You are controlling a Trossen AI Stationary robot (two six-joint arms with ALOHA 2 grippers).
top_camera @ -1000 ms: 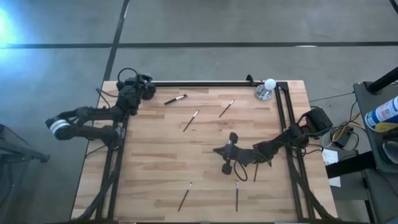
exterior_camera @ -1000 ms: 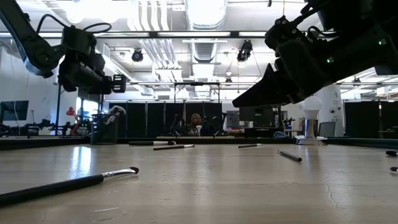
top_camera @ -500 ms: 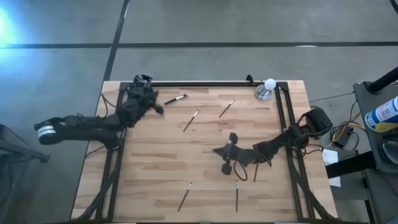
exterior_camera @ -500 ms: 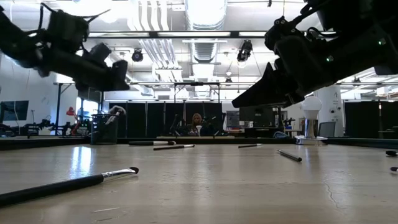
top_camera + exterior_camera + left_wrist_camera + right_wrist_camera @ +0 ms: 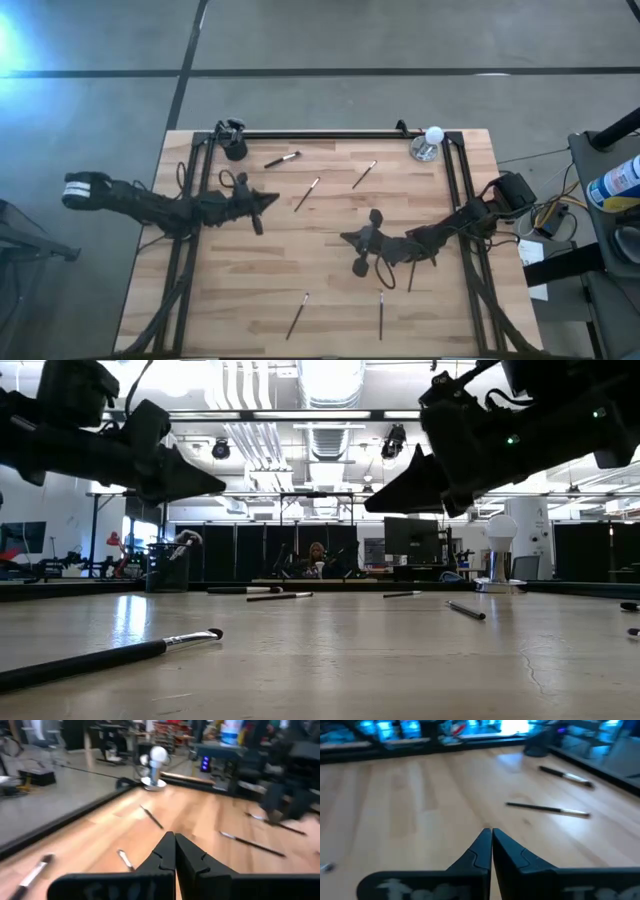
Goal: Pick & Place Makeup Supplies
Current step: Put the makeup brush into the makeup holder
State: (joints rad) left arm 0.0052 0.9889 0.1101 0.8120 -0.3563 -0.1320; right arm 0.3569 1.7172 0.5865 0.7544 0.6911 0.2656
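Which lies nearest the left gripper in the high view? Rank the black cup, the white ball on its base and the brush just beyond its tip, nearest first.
Measured from the left gripper:
1. Brush, mid-table, just past the fingertips.
2. Black cup, far left corner.
3. White ball on its base, far right corner.

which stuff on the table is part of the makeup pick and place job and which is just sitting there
Part of the job:
- makeup brushes: far left, far middle, far right, near left, near right
- small black cup with a brush standing in it

Just sitting there:
- white ball on a silver base
- black rail along the far edge
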